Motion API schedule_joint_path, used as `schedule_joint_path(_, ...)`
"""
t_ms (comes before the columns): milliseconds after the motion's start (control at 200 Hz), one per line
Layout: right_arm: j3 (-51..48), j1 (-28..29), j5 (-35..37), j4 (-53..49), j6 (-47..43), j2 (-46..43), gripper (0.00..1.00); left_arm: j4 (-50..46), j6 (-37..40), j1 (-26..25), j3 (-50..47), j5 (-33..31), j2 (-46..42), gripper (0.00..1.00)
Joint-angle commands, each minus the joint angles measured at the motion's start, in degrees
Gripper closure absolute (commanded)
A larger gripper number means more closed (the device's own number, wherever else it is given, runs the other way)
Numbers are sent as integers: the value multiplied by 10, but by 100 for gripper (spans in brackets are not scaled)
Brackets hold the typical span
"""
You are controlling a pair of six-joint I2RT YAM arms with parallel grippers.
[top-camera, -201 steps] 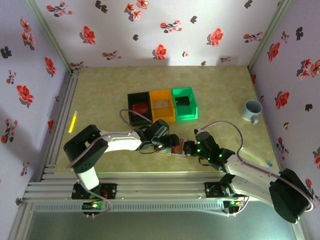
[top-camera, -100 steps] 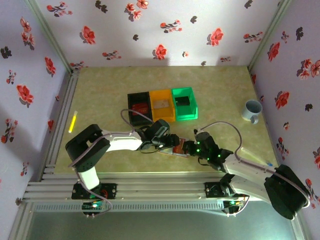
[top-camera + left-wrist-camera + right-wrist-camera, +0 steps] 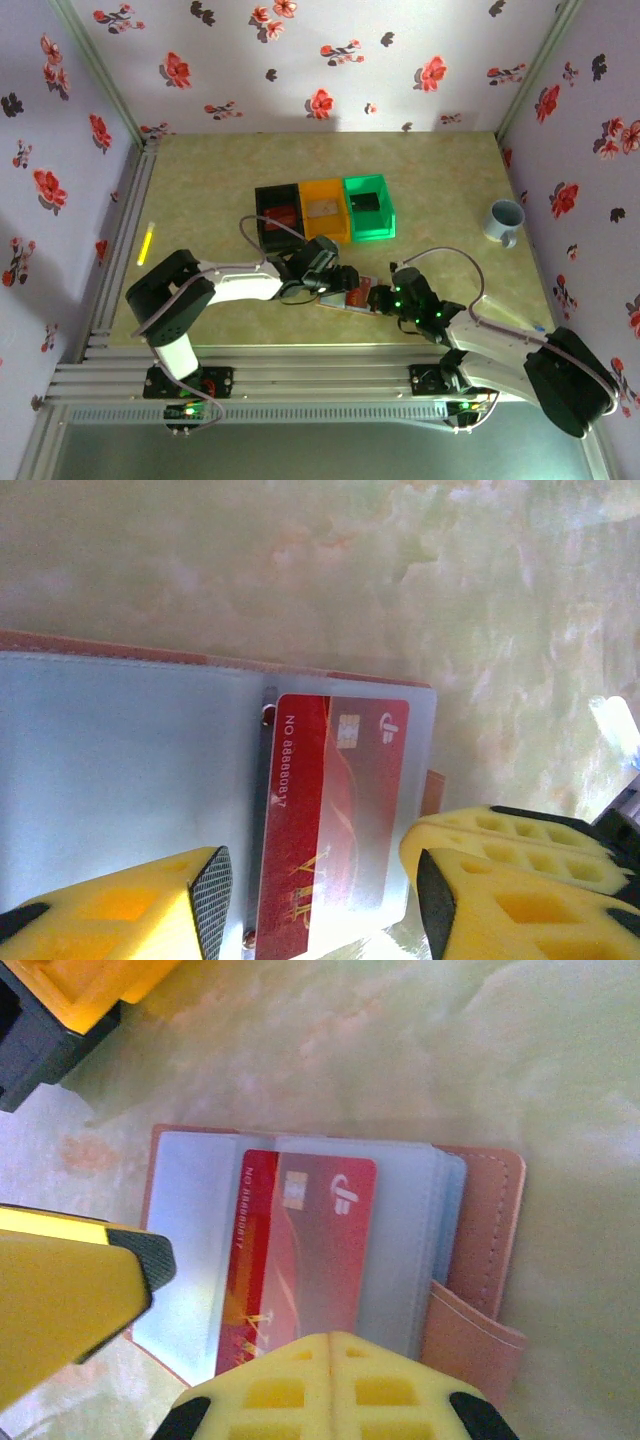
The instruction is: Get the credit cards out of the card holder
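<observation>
While the holder point(image 3: 480, 1220) lies open on the table point(image 3: 220, 180) near the front edge, between both arms, we note a red card point(image 3: 300, 1250) in its top clear sleeve (chip visible through the plastic). We log the left gripper point(image 3: 322, 900) as spread, one finger either side of that card. The right gripper point(image 3: 330, 1345) is pressed together, tip over the sleeves' edge; contact we cannot tell. Behind stand the black bin point(image 3: 277, 215), orange bin point(image 3: 324, 210) and green bin point(image 3: 368, 207), side by side.

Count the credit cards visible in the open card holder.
1: a red chip card inside a clear sleeve of the open pinkish-brown card holder; other sleeves may hide more.
</observation>
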Motion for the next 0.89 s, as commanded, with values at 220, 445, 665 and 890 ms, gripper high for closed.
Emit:
schedule_joint_path(220, -14, -9, 16, 25, 10, 15, 100, 4, 29, 3, 25, 4, 31, 51)
schedule_joint_path(445, -17, -9, 13, 26, 12, 11, 100, 0, 34, 3, 25, 4, 43, 54)
schedule_joint_path(665, -20, -9, 12, 29, 12, 13, 100, 30, 27, 0, 18, 9, 47, 57)
schedule_joint_path(890, -24, -9, 11, 34, 14, 16, 100, 41, 31, -5, 20, 11, 47, 61)
